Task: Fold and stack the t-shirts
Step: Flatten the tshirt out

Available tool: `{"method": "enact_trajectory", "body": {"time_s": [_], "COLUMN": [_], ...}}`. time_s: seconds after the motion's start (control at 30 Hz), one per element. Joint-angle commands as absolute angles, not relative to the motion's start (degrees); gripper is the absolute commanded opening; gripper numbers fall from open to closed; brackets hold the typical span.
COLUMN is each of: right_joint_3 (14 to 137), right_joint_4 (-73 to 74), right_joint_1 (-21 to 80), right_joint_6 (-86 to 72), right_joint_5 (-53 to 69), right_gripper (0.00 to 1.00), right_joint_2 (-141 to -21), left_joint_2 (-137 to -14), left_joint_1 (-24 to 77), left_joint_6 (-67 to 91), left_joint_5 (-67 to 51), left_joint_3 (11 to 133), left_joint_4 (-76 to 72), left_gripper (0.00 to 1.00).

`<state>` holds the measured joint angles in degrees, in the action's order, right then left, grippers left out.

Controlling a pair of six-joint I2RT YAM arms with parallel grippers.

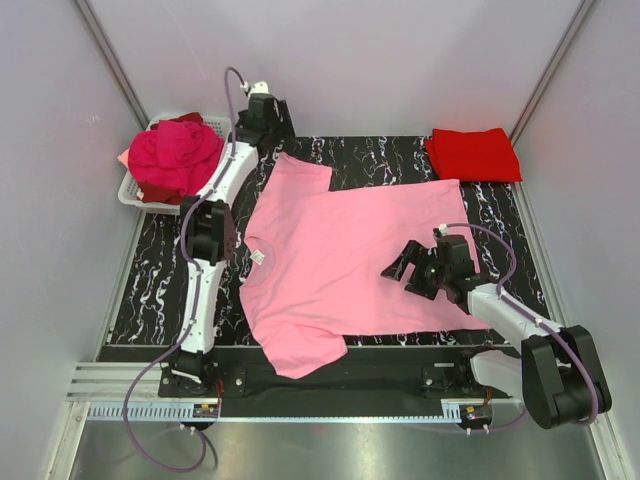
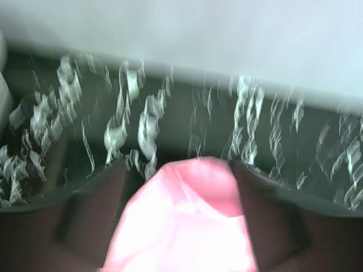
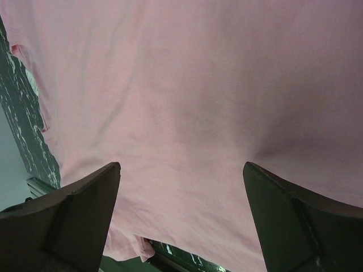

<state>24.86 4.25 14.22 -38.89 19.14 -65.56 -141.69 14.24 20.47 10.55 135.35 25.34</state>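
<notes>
Left gripper (image 2: 181, 170): blurry view, but looks open, near the light pink cotton t-shirt (image 1: 340, 240).
Right gripper (image 3: 181, 165): jaws wide apart, holding nothing, that tee lying flat right under it.
Folded bright red t-shirt (image 1: 473, 153): well beyond the right gripper.
Magenta t-shirts (image 1: 175, 155): heaped in the white plastic mesh basket (image 1: 130, 192), just beside the left gripper.

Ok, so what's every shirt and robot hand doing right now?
pink shirt: spread flat on the table, unfolded.
red shirt: folded, far right corner.
dark pink shirts: crumpled in the basket.
left hand: open, near the pink shirt's sleeve.
right hand: open, above the pink shirt.
</notes>
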Motion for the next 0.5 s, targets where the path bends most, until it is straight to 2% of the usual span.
{"method": "enact_trajectory", "body": {"time_s": [0.0, 0.13, 0.23, 0.47], "right_joint_3": [27.07, 26.98, 27.24, 27.16], "right_joint_4": [2.29, 2.02, 2.2, 2.9], "right_joint_1": [14.59, 14.5, 14.5, 14.5], "right_joint_6": [-38.85, -38.94, -38.94, -38.76], "right_joint_5": [19.95, 19.95, 19.86, 19.6], "right_gripper": [0.96, 0.96, 0.96, 0.95], "right_joint_2": [-65.66, -65.39, -65.65, -64.51], "left_joint_2": [-145.19, -141.43, -131.69, -102.54], "left_joint_1": [10.99, 10.63, 10.99, 11.42], "left_joint_6": [23.81, 24.96, 25.83, 32.08], "left_joint_5": [10.47, 5.63, 5.1, 7.12], "left_joint_3": [141.49, 141.69, 132.65, 102.81], "left_joint_4": [12.14, 10.11, 11.07, 28.09], "left_gripper": [0.99, 0.99, 0.99, 0.98]}}
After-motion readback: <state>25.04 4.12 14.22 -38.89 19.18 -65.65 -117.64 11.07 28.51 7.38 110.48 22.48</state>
